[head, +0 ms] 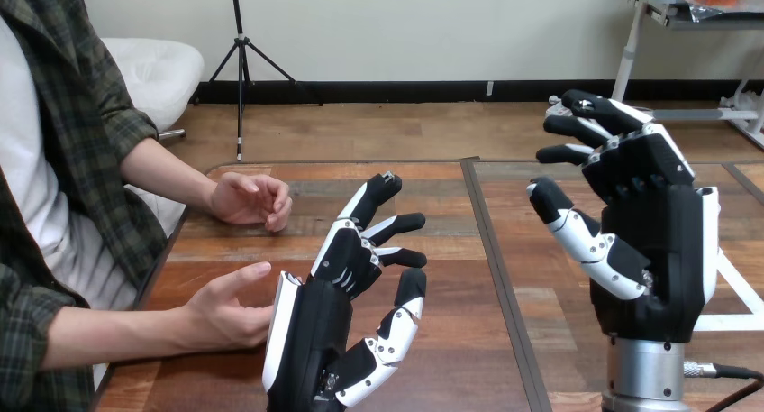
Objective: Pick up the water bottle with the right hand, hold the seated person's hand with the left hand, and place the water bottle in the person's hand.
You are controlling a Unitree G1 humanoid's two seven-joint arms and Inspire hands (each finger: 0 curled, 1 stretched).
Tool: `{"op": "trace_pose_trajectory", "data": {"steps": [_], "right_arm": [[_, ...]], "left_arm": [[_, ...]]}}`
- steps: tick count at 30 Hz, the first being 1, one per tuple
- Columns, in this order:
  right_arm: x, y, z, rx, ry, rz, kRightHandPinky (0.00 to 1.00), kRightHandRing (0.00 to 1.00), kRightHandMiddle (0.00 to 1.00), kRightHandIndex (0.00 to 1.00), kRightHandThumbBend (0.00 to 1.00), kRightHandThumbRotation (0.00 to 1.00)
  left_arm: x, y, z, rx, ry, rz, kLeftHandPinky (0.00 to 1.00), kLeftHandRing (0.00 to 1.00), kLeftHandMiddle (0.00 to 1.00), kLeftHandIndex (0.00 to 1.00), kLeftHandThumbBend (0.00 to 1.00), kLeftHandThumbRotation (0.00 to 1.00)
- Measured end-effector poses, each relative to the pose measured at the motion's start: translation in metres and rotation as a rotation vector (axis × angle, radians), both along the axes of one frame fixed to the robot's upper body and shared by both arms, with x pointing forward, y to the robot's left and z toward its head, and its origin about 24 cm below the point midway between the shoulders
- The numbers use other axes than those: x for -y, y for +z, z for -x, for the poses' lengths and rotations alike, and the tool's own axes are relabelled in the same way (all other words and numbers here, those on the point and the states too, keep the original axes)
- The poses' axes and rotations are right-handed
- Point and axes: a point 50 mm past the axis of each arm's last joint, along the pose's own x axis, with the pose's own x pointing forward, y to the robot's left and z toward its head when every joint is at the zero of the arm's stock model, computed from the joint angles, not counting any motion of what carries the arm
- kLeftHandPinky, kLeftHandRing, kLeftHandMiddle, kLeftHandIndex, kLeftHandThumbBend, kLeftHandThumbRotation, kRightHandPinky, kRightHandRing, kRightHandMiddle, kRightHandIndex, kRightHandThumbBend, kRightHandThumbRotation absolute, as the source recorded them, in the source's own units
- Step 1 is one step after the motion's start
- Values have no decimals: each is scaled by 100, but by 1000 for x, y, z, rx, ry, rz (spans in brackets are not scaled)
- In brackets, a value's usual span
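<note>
Left hand (pixel 311 326), right hand (pixel 650 241) — black, white-shelled, jointed fingers (pixel 369 200); silver right forearm (pixel 650 376)

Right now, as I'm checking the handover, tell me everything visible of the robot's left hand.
The left hand is black with white shells, like hard plastic. It is open, fingers spread, pointing away above the wooden table. The person's nearer hand lies right beside its white edge; contact cannot be told.

**Hands across the table**

The table (pixel 468 250) spans the lower frame; the robot's left hand (pixel 311 331) stands at lower centre-left; the person's nearer hand (pixel 225 308) lies just left of it, contact unclear; the person's farther hand (pixel 248 198) rests on the table behind them, upper left; the right hand (pixel 649 241) stands at the frame's right, well apart.
</note>
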Motion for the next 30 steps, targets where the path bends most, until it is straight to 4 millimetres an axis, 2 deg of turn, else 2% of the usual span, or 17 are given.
{"op": "trace_pose_trajectory", "data": {"steps": [14,30], "right_arm": [[8,7,1,39,-61,-1,56,68,73,64,76,6],[29,23,7,210,-326,151,61,71,74,67,73,14]], "left_arm": [[0,0,0,0,-2,0,61,77,90,89,21,0],[-1,0,0,-5,0,12,61,77,90,88,21,0]]}}
